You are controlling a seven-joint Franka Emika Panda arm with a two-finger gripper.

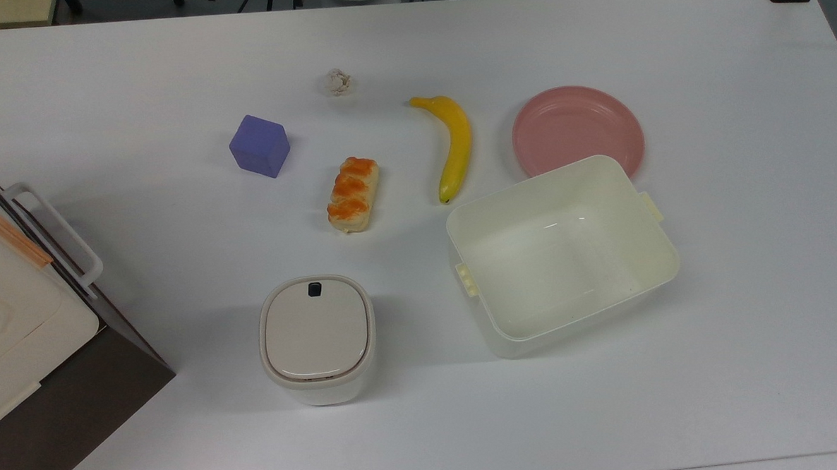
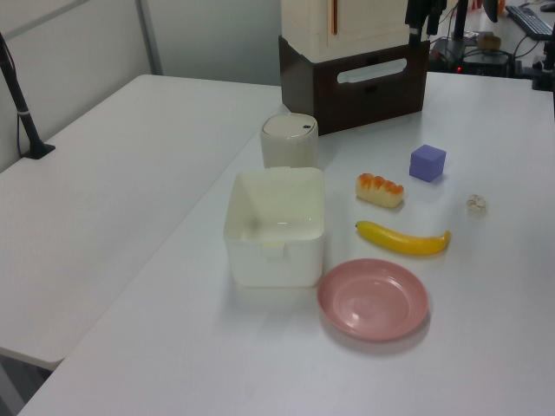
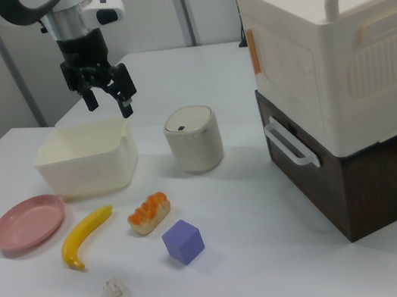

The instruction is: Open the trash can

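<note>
White plastic covers the surface (image 1: 101,79), and at the top view's lower left stands a cream-and-brown appliance (image 1: 20,330) with a handle. Next along, a purple cube (image 1: 260,146) lies in the upper middle; below it, at lower centre, stands the trash can (image 1: 317,338), upright, its beige lid (image 1: 316,326) shut flat and its black button (image 1: 315,289) on the upper edge. A crumpled paper ball (image 1: 338,82) lies near the top, a glazed bread piece (image 1: 352,194) beneath it, then a banana (image 1: 452,146). A cream tub (image 1: 562,253) sits right of centre, just below a pink plate (image 1: 578,130). In the right view's upper left, the gripper (image 3: 107,97) hangs above the tub, well apart from the trash can, its fingers (image 3: 125,96) spread with nothing between them.
</note>
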